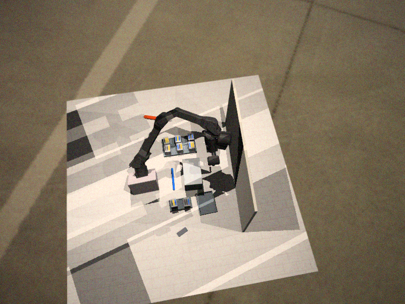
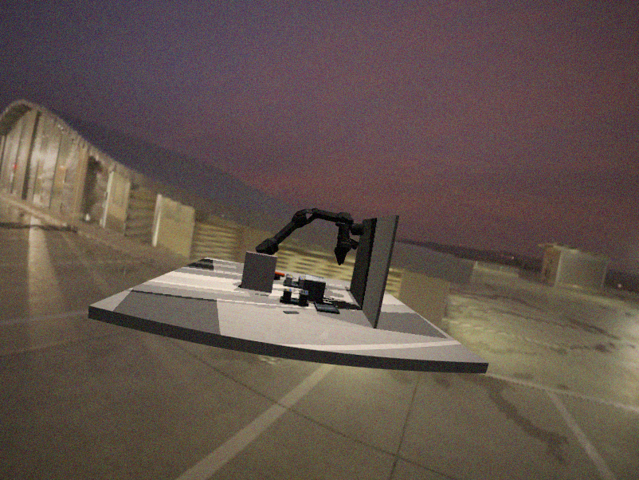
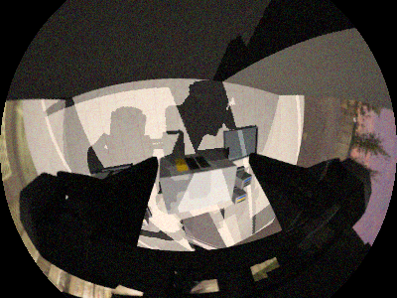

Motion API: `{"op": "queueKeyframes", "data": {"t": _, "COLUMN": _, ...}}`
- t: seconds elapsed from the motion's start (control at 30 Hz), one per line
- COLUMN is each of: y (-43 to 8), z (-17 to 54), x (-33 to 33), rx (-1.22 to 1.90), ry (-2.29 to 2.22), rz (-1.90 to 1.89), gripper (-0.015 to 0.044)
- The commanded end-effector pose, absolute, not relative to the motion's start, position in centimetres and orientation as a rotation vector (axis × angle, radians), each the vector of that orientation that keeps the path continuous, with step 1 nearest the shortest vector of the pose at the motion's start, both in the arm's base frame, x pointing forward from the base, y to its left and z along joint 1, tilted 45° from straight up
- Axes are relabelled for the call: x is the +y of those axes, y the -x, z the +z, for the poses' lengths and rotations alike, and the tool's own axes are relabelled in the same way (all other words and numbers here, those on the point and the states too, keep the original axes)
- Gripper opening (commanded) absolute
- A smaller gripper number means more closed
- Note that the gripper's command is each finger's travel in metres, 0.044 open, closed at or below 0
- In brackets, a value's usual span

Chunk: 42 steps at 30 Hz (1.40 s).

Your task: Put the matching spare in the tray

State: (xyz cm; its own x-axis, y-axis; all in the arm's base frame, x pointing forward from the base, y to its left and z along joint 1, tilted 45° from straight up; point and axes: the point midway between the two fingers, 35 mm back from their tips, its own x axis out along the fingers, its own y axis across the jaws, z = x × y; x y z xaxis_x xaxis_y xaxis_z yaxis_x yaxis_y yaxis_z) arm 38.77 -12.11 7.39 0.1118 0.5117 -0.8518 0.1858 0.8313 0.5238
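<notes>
"How's your hand (image 1: 211, 152) (image 2: 340, 258) (image 3: 205, 160)?"

"Spread, with nothing in it. I see yellow and dark bars on the mounted unit's back (image 3: 194, 163)."

"The tray (image 1: 206, 203) (image 2: 327, 308) (image 3: 240, 142)?"

"Flat on the desk (image 1: 229, 251) (image 2: 288, 330) (image 3: 268, 114), near that unit."

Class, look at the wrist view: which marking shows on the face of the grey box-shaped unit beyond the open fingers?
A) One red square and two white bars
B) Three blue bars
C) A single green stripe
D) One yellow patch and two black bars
D: the grey box-shaped unit bears a yellow patch with two black bars beside it, seen between the gripper's open black fingers.
</notes>
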Motion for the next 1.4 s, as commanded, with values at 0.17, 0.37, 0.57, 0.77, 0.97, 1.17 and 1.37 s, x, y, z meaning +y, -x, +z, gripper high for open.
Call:
{"op": "queueKeyframes", "data": {"t": 0.17, "y": -35.1, "z": 6.1, "x": -14.8, "rx": 1.461, "ry": -0.760, "rz": 0.452, "gripper": 0.0440}}
{"op": "queueKeyframes", "data": {"t": 0.37, "y": -35.3, "z": 5.6, "x": -14.3, "rx": 1.461, "ry": -0.759, "rz": 0.452, "gripper": 0.0440}}
{"op": "queueKeyframes", "data": {"t": 0.57, "y": -35.7, "z": 1.9, "x": -10.6, "rx": 1.459, "ry": -0.761, "rz": 0.455, "gripper": 0.0440}}
{"op": "queueKeyframes", "data": {"t": 0.77, "y": -35.7, "z": 1.9, "x": -10.6, "rx": 1.459, "ry": -0.761, "rz": 0.455, "gripper": 0.0440}}
{"op": "queueKeyframes", "data": {"t": 0.97, "y": -35.7, "z": 1.9, "x": -10.6, "rx": 1.459, "ry": -0.761, "rz": 0.455, "gripper": 0.0440}}
{"op": "queueKeyframes", "data": {"t": 1.17, "y": -35.2, "z": 3.6, "x": -9.4, "rx": 1.431, "ry": -0.684, "rz": 0.518, "gripper": 0.0440}}
{"op": "queueKeyframes", "data": {"t": 1.37, "y": -31.8, "z": 9.5, "x": -4.2, "rx": 1.295, "ry": -0.372, "rz": 0.765, "gripper": 0.0440}}
